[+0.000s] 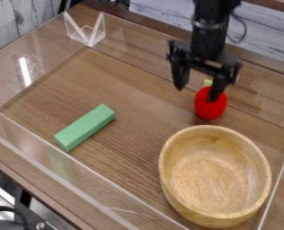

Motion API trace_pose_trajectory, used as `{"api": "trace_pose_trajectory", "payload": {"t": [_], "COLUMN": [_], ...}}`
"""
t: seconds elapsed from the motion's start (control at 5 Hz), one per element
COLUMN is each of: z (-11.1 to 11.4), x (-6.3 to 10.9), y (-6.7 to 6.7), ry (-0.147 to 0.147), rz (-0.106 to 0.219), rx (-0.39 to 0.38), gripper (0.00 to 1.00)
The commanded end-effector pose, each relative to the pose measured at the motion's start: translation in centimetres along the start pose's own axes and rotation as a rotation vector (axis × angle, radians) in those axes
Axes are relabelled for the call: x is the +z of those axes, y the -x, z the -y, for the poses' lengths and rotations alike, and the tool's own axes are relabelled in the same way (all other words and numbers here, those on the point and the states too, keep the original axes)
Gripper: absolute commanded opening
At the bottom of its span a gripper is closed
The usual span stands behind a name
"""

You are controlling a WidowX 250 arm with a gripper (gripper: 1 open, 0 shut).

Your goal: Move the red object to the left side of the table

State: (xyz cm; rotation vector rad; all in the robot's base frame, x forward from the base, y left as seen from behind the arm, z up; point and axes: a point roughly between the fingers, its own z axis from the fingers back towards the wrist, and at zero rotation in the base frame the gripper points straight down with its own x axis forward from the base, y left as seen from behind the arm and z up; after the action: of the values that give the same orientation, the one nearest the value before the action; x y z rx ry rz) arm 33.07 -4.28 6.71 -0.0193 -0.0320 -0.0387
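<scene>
Partly hidden behind a black gripper (201, 81) with jaws spread wide, the matte, rounded red object (209, 104) sits right of centre on the wood-grain table (132, 85). Nearby: a smooth round wooden bowl (214, 173) and a green rectangular block (84, 127).

You see a brown wood-grain table (132, 85) ringed by clear, colourless walls (37, 63). The red object (209, 106) is matte red. The block (84, 127) is plain green, the bowl (214, 173) pale tan wood with faint grain. Your pincer (202, 81) is black.
</scene>
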Motion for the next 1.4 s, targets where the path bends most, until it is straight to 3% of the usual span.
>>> {"api": "trace_pose_trajectory", "payload": {"t": [0.0, 0.2, 0.4, 0.6, 0.8, 1.2], "z": [0.7, 1.0, 0.9, 0.5, 0.0, -5.0], "x": [-0.1, -1.2, -1.4, 0.3, 2.8, 8.4], "y": [-0.6, -0.8, -0.8, -0.7, -0.6, 1.2], "ry": [0.007, 0.008, 0.008, 0.008, 0.008, -0.024], "rz": [0.031, 0.022, 0.022, 0.048, 0.094, 0.173], "rx": [-0.009, -0.007, -0.002, 0.029, 0.07, 0.282], "gripper": [1.0, 1.0, 0.0, 0.0, 0.0, 0.0]}}
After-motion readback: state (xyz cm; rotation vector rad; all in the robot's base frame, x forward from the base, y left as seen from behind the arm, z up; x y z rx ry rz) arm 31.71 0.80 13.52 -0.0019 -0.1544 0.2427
